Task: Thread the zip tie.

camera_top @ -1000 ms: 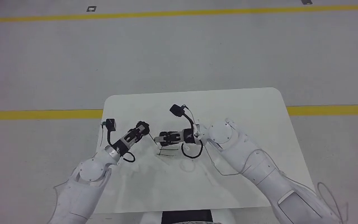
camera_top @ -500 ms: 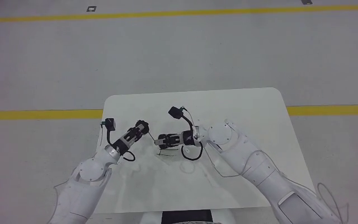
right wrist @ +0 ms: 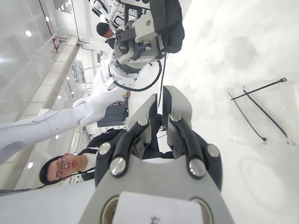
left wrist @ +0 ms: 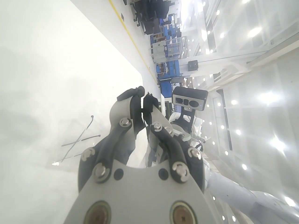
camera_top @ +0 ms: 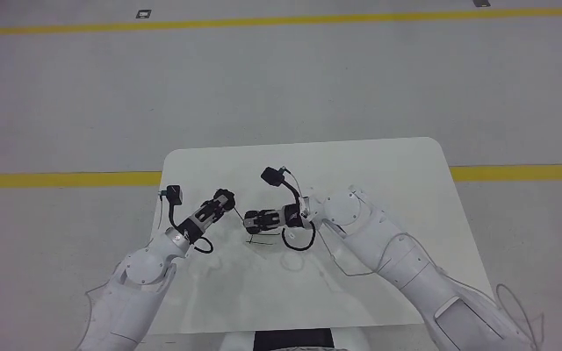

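A thin black zip tie (right wrist: 163, 71) runs through the air between my two grippers above the white table (camera_top: 378, 167). My left gripper (camera_top: 230, 200) is shut on its upper part, its black padded fingertips (left wrist: 143, 96) pressed together. The strap hangs from there to my right gripper (right wrist: 160, 99). That gripper's fingers are drawn close, and the strap's pointed tip sits in the narrow slit between them. In the top view my right gripper (camera_top: 249, 219) faces the left one, a short gap apart.
Three loose black zip ties (right wrist: 259, 87) lie crossed on what looks like a clear sheet, on the table just below the grippers (camera_top: 262, 237). Bare table top stretches to the far edge and to the right.
My right gripper has moved a little leftward, closer to the left gripper. The left arm has stayed where it was.
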Robot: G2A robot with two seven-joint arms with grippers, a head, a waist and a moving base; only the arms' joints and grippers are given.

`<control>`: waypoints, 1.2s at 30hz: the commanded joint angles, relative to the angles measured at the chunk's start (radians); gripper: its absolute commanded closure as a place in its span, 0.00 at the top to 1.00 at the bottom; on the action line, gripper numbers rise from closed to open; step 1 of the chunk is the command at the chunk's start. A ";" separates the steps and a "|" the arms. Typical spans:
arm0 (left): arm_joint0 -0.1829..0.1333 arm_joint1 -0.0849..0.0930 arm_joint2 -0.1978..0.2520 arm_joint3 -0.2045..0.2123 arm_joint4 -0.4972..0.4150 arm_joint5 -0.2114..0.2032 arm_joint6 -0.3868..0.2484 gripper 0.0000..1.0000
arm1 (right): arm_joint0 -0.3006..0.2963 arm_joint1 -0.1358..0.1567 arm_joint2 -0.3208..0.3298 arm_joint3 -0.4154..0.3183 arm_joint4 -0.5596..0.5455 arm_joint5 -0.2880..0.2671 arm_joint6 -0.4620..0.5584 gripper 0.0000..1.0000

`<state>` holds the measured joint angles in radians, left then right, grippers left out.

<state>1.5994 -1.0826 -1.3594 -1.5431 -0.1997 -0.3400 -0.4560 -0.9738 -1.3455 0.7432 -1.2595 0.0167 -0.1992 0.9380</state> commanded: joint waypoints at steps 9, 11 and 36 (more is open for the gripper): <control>0.001 0.001 0.001 -0.002 -0.002 0.000 0.000 0.00 | 0.003 -0.002 -0.002 0.008 -0.001 0.001 -0.004 0.00; 0.002 0.001 0.001 -0.002 -0.002 0.000 0.001 0.00 | 0.004 -0.003 -0.003 0.010 0.000 0.000 -0.003 0.00; 0.019 0.002 0.003 -0.042 -0.061 0.000 -0.051 0.38 | -0.013 -0.004 0.021 0.024 0.017 0.016 -0.064 0.00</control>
<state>1.6178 -1.0807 -1.3581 -1.5847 -0.2584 -0.3400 -0.5024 -0.9864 -1.3492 0.7636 -1.2369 0.0328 -0.1833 0.8793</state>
